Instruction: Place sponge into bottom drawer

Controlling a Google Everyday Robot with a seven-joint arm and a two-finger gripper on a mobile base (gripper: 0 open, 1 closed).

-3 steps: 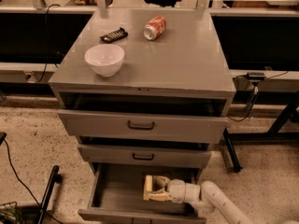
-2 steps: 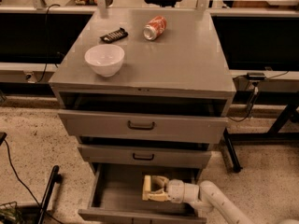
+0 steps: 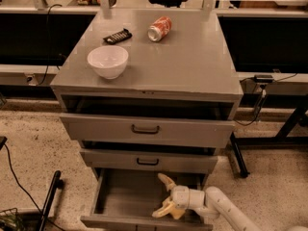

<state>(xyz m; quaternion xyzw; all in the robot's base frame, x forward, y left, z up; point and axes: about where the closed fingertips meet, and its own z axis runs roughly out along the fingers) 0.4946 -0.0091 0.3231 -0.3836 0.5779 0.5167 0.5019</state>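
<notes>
Bottom drawer (image 3: pixel 122 194) is pulled out; I see my gripper (image 3: pixel 159 195) inside it, right of centre; jaws spread apart.

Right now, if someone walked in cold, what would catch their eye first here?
Probably the white arm reaching into the pulled-out bottom drawer, its gripper spread open, with a pale yellow bit, possibly the sponge, at its lower edge. Then the cabinet top: a white bowl front left and a red can lying on its side farther back.

White arm (image 3: pixel 227 209), cream-fingered hand (image 3: pixel 160 196), bottom centre
</notes>
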